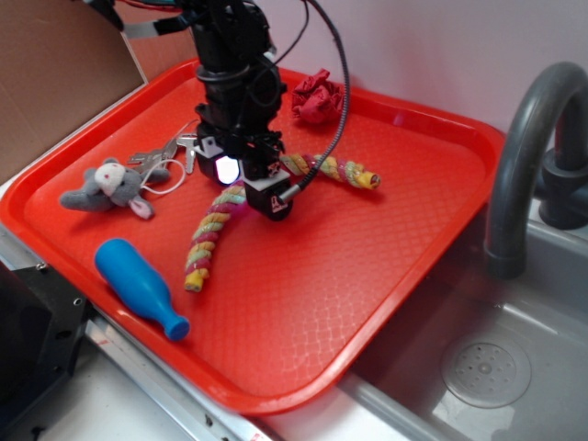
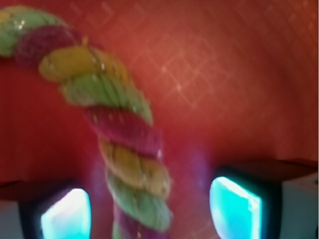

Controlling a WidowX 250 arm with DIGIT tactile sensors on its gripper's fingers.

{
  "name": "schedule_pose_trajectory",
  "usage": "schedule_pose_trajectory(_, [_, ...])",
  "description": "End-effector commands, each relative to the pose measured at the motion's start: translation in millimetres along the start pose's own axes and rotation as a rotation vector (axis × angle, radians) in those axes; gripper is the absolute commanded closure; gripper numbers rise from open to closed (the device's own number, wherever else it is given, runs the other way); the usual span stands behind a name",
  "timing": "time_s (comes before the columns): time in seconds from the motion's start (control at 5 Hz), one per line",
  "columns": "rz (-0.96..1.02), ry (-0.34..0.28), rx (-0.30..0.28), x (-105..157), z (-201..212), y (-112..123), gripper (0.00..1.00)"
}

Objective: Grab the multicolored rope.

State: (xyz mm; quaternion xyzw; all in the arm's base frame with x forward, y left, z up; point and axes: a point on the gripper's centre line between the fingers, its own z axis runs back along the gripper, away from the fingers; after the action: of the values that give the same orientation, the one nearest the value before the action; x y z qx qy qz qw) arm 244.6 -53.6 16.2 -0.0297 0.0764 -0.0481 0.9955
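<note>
Jaws apart astride the multicolored rope (image 2: 127,149).

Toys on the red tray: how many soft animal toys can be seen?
1. The grey mouse lies at the tray's left side, beside the keys and above the blue bottle. The arm could hide a small part of the tray.

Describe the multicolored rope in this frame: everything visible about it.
The multicolored rope is a thick twisted cord of yellow, pink-red and pale green strands, looking soft and fibrous. It lies bent on the red tray, one end towards the blue bottle, the other towards the tray's right side. The gripper straddles its bend, jaws open either side.
</note>
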Motion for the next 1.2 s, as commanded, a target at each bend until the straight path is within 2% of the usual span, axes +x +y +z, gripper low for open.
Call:
schedule_pose_trajectory(0.0, [-0.037, -0.018, 0.024, 2.4, -3.5, -10.2, 1.00])
schedule_pose_trajectory(0.2, [-0.011, -0.014, 0.077, -0.9, 2.5, -8.3, 1.00])
schedule_pose_trajectory(0.4, [0.067, -0.045, 0.109, -10.3, 48.9, -4.4, 1.00])
schedule_pose_trajectory(0.6, [0.122, -0.146, 0.067, -22.9, 96.9, -5.0, 1.00])
schedule_pose_trajectory(0.8, [0.166, -0.221, 0.032, -45.8, 144.1, -7.2, 1.00])
schedule_pose_trajectory(1.0, [0.220, -0.315, -0.009, -80.2, 181.8, -4.6, 1.00])
